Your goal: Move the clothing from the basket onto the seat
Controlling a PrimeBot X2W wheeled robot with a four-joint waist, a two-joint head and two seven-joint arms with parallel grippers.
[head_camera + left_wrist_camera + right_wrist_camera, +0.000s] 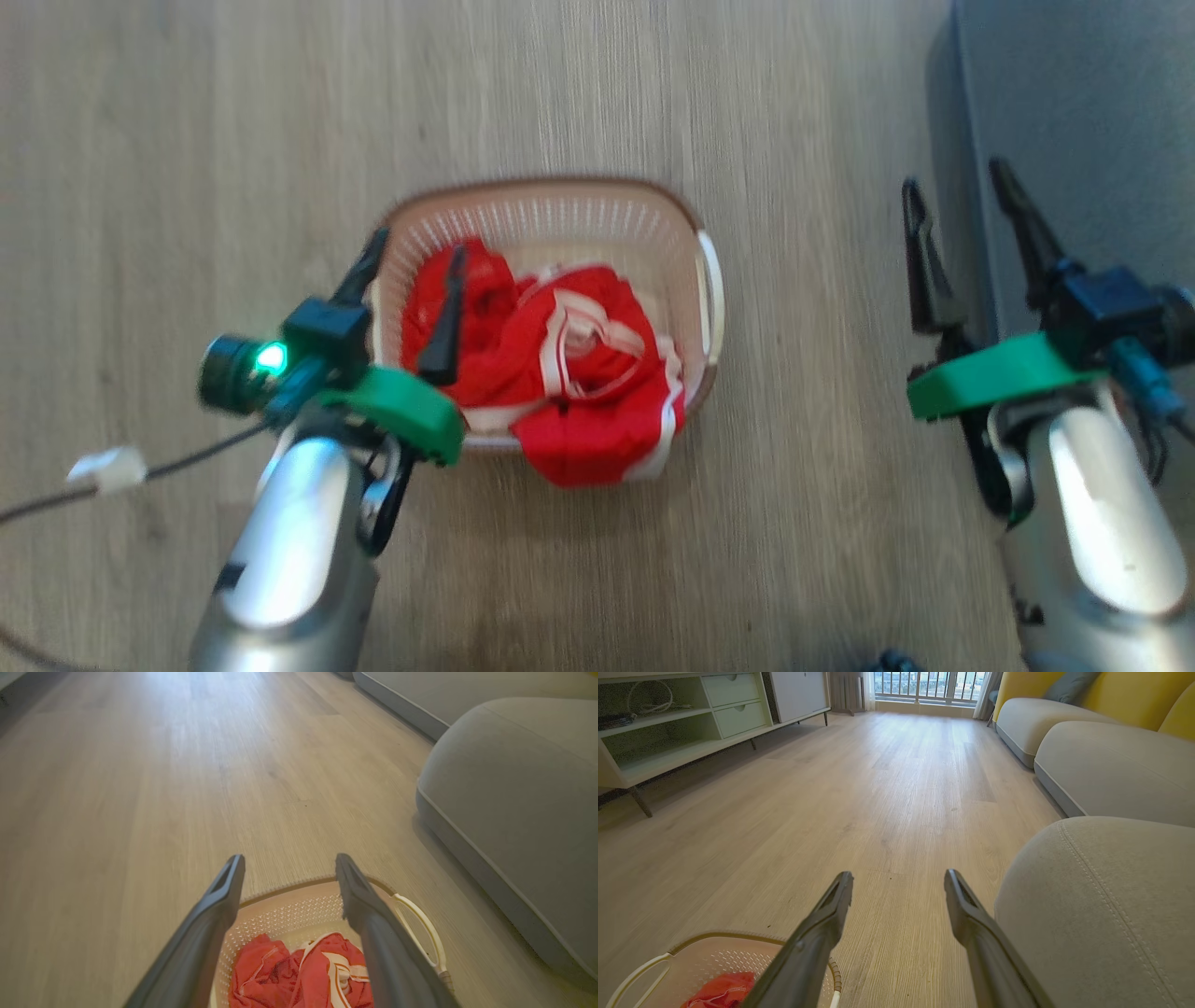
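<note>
Red clothing [551, 373] w/ white trim, cream basket [551, 217], grey-green seat [1101, 914].

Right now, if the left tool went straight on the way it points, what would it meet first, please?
Probably the wooden floor beyond the basket: the left tool, open, points over the far rim, with the clothing below it. Depth is unclear, so it could clip that rim instead.

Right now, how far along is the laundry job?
Nothing looks done: the visible part of the seat is bare, and the red clothing lies in the basket, one piece spilling over its near rim. In hand: the left claw hangs open above the basket's left side, gripping nothing; the right claw is open beside the seat. Left: every garment.
</note>
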